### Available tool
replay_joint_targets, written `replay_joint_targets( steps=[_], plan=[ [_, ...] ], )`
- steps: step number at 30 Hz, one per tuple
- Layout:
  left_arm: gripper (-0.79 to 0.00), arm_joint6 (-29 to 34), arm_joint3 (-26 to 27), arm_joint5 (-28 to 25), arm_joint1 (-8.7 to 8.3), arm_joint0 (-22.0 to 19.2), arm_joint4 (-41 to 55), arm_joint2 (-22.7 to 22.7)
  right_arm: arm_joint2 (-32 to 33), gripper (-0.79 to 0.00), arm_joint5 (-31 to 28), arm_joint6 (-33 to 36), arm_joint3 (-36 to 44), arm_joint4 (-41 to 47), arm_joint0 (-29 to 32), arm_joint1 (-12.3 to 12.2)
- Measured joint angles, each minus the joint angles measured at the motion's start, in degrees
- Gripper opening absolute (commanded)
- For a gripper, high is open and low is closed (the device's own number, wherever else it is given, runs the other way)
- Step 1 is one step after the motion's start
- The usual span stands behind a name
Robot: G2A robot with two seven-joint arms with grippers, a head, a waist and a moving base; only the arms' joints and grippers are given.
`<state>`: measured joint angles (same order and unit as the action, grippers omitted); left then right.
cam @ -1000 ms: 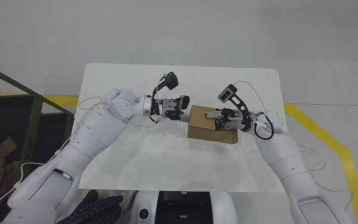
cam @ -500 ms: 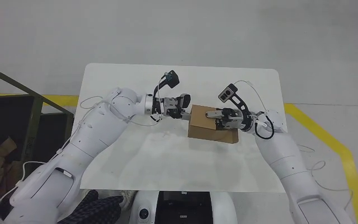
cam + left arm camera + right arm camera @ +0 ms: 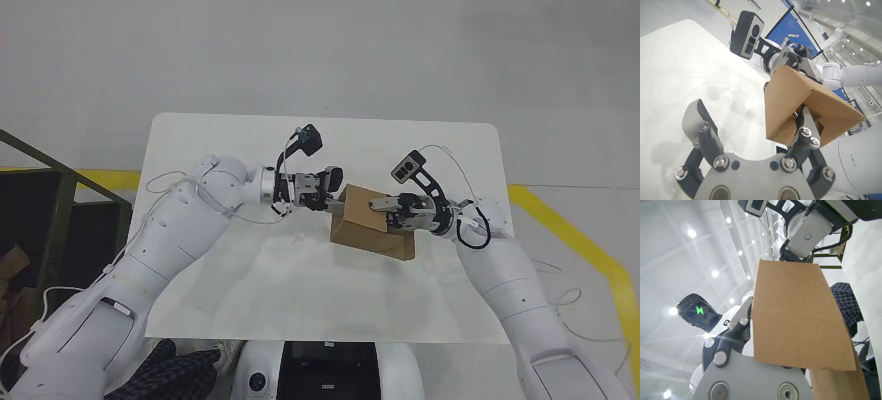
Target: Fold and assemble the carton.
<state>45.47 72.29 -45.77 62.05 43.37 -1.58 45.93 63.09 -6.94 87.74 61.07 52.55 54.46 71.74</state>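
Carton [image 3: 372,222] tilted, brown cardboard; left tool [image 3: 752,110] spread, one finger [image 3: 807,121] inside; right tool [image 3: 390,207] clamps wall.

Dark capital lettering runs along a white wall panel [image 3: 753,7] in the room beyond the desk's [image 3: 677,66] far edge.

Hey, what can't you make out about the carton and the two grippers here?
- Right wrist view: the carton covers where the right gripper meets it.
- Left wrist view: one jaw of the left gripper sits inside the carton's open end, tip hidden.
- Top view: the carton hides its own underside, so contact with the table is unclear.
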Motion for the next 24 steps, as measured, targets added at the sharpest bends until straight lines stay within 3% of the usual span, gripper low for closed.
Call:
replay_joint_targets(
  steps=[24],
  plan=[
    [0.0, -0.49, 7.91, -0.08, -3.68, 9.03, -0.18, 10.24, 3.77, -0.785, -1.67, -4.64, 4.08, -7.61, 2.82, -1.69]
  ],
)
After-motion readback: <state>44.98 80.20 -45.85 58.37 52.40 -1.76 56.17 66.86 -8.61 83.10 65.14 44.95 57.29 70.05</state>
